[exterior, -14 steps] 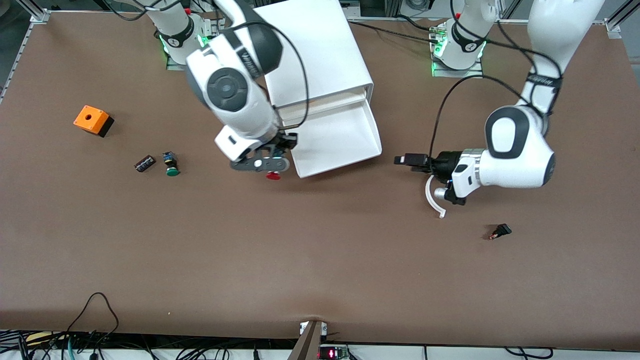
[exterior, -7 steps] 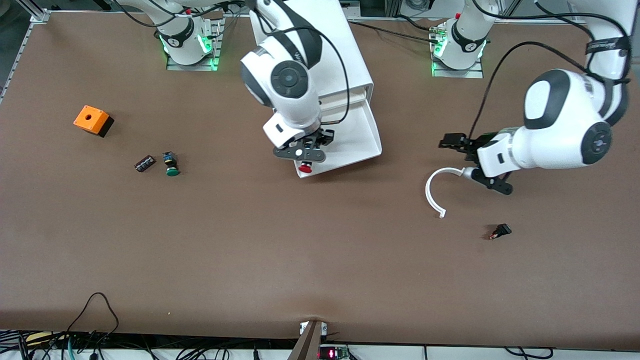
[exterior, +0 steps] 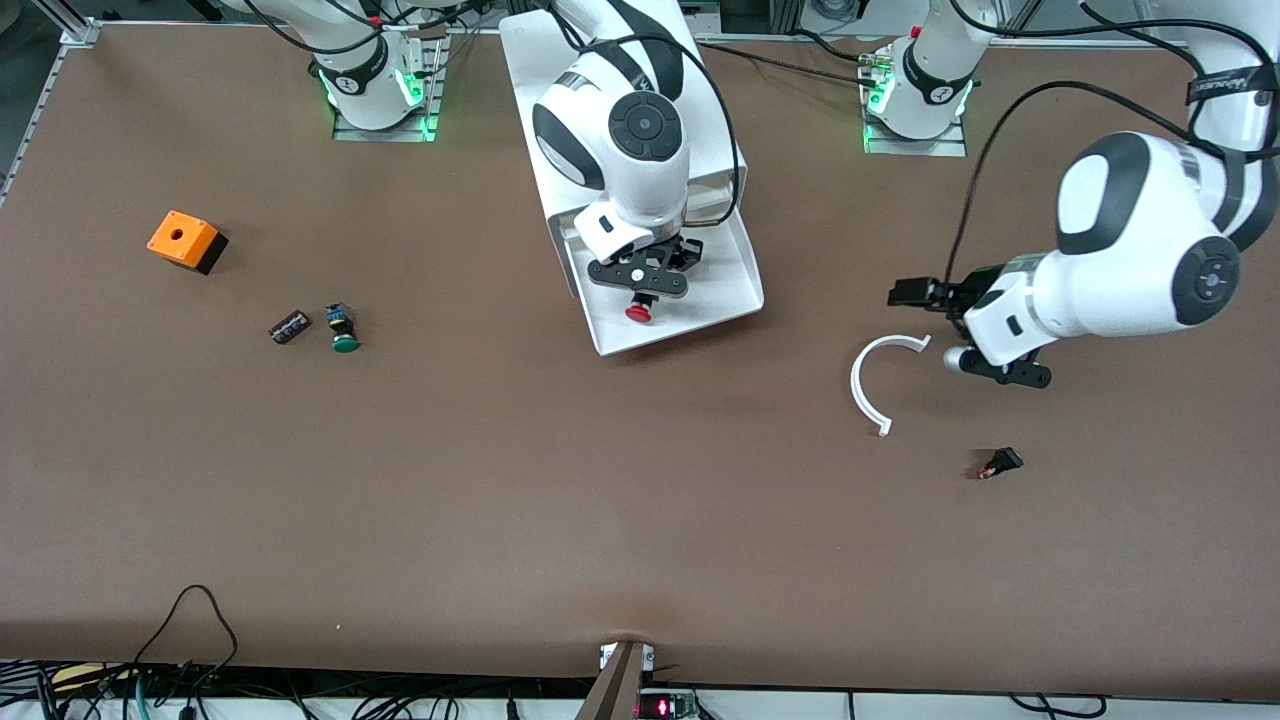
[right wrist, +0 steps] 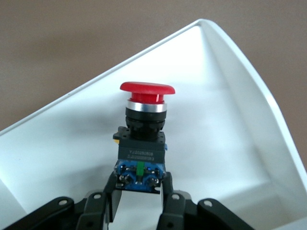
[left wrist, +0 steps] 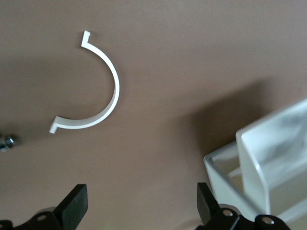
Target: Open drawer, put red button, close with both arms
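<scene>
The drawer (exterior: 722, 285) stands pulled out of the white cabinet (exterior: 707, 120), toward the front camera. My right gripper (exterior: 640, 298) is shut on the red button (exterior: 639, 313) and holds it over the drawer's tray, near its front rim. In the right wrist view the fingers (right wrist: 170, 184) pinch the button's blue base, and the red button (right wrist: 146, 88) hangs with its cap over the drawer floor (right wrist: 225, 143). My left gripper (exterior: 925, 325) is open and empty over the bare table, with a white curved strip (exterior: 858, 385) between it and the drawer. It shows open in the left wrist view (left wrist: 140, 199).
A green-capped button (exterior: 343, 336) and a small dark part (exterior: 289, 327) lie toward the right arm's end, with an orange box (exterior: 183, 240) farther out. A small black switch (exterior: 1000, 462) lies nearer the camera than the curved strip (left wrist: 112, 91). The cabinet's corner (left wrist: 268, 158) shows in the left wrist view.
My right gripper carried the red button from over the table beside the drawer's corner to over the drawer tray. My left arm drew back from the drawer toward its own end.
</scene>
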Robot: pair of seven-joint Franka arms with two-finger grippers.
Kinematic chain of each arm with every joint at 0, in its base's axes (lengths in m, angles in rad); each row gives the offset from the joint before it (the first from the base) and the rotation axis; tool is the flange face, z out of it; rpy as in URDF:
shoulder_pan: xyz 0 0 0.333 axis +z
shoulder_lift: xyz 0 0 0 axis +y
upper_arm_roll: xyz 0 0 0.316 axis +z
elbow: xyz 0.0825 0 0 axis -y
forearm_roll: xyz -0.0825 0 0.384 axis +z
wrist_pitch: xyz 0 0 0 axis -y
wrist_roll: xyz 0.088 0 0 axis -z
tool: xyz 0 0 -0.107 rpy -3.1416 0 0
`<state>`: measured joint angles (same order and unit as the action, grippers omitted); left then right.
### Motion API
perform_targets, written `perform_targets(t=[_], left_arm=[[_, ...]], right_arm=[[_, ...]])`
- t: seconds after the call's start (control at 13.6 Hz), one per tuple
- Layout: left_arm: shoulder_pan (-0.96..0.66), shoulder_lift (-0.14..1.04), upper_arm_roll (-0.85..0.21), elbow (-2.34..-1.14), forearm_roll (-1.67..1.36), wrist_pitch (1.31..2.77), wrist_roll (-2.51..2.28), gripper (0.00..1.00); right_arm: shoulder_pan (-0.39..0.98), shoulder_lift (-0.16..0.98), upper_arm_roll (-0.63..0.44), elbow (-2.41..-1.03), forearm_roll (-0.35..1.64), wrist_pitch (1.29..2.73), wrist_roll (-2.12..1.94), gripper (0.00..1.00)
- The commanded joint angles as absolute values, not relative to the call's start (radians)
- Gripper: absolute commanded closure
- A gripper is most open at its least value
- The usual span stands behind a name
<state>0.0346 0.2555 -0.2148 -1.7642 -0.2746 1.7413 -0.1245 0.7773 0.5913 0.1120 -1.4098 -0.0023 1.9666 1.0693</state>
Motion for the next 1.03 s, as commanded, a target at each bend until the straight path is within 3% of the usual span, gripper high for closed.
perform_targets(t=[0.0, 0.07, 0.37, 0.66, 0.96], left_arm=[[-0.052, 0.296, -0.216, -1.747, -0.212, 1.834, -0.400, 0.00], [-0.070, 0.314, -0.216, -1.746, -0.209, 1.868, -0.466, 0.00], [-0.184, 0.376, -0.215, -1.746, -0.120, 2.033, -0.772, 0.00], [-0.313, 0.455, -0.213, -1.752, -0.015, 2.224, -1.047, 0.00], [-0.428, 0.494, -0.213, -1.746, 0.132, 2.246, -1.189, 0.00]], right_arm=[[0.787, 0.603, 0.101, -1.387, -0.015, 1.948, 1.091, 0.20], [0.782, 0.603, 0.101, -1.387, -0.014, 1.948, 1.092, 0.01], [0.755, 0.585, 0.066, -1.376, -0.017, 1.930, 1.066, 0.01], [0.661, 0.476, 0.000, -1.382, -0.002, 1.833, 0.797, 0.00], [0.621, 0.420, -0.073, -1.385, 0.009, 1.815, 0.594, 0.00]])
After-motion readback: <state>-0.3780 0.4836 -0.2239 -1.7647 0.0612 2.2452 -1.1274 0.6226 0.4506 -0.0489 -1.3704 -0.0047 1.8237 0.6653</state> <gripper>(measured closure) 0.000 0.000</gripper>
